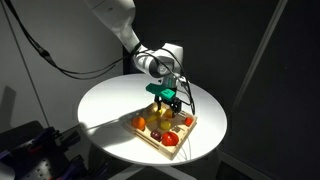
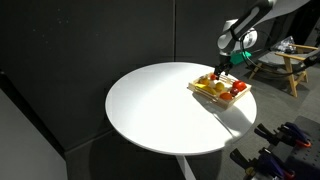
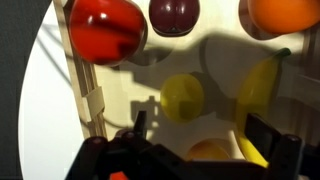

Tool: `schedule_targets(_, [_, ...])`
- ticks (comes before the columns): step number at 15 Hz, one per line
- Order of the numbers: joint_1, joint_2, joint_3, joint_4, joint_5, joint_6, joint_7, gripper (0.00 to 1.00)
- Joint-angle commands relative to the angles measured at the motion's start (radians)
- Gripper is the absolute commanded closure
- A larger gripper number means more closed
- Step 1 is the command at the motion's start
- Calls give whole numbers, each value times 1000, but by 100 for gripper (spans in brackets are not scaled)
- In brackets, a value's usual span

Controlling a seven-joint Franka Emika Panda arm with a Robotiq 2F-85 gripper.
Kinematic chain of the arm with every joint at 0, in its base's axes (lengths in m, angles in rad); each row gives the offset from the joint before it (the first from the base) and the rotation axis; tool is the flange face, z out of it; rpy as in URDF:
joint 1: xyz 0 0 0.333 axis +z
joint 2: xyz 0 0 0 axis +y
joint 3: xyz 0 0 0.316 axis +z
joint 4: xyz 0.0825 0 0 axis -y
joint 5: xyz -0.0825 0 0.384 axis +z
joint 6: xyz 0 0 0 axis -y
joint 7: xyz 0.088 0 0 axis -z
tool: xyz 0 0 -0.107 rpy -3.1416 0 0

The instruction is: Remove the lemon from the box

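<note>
Tool (image 3: pixel 200 132) spread, hanging above lemon (image 3: pixel 183 97) in box (image 3: pixel 85 95); wrist view shows lemon most clearly.

Lemon (image 3: pixel 182 97): one is counted.
Banana (image 3: pixel 258 88): one is counted.
Orange (image 3: pixel 292 12): one is counted.
Red fruit (image 3: pixel 103 28): two are counted.
Dark purple fruit (image 3: pixel 173 13): one is counted.
Half-hidden yellow-orange fruit (image 3: pixel 208 151): one is seen.
Box (image 3: pixel 82 95): one.
Counter (image 1: pixel 100 110): one.
</note>
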Motion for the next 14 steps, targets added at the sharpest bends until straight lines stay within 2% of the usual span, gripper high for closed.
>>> schedule_targets(1, [-28,28,21,30,4,8,-35,0])
schedule_targets(14, [-36,91,21,66,1,28,-33,0])
